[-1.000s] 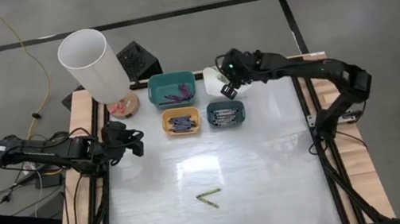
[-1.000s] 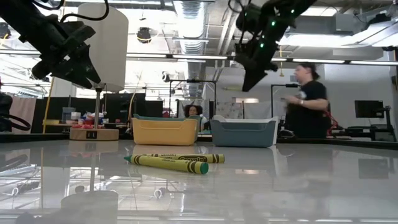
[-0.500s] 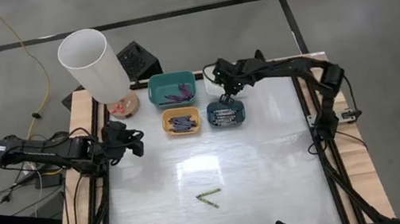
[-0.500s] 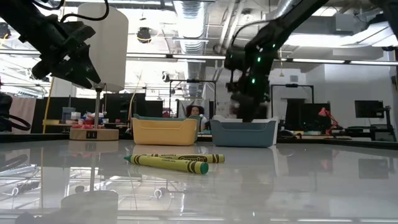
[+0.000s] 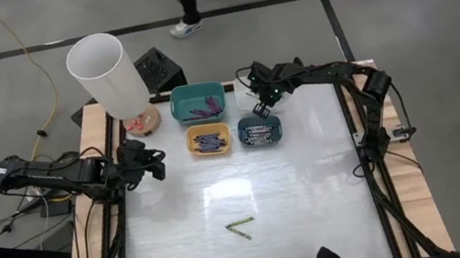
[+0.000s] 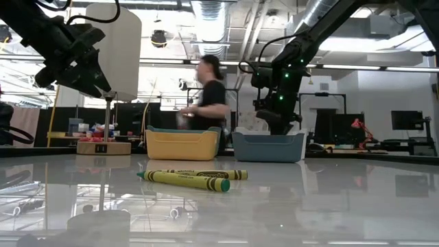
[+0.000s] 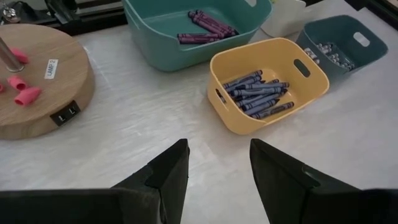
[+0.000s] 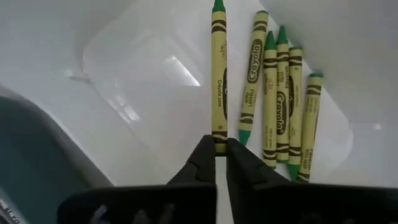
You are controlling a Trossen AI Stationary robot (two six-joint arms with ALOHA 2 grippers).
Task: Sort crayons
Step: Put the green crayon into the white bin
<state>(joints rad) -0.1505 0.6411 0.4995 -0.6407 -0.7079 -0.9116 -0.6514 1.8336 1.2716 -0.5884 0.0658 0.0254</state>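
1. Behind the table the workshop is busy; a person walks past beyond the bins.
2. Right gripper hangs over the white bin, just beyond the blue-grey bin. Its fingers are nearly together, with the end of one yellow-green crayon at their tips; whether they are gripping it I cannot tell.
3. Five more lie in the white bin beside that one.
4. Left gripper waits with fingers apart, the yellow bin ahead of it.
5. Two yellow-green crayons lie well to the near side of both grippers, mid-table.
6. Risk, I'd judge: the crayon drags out with the tips or tips over the bin wall.
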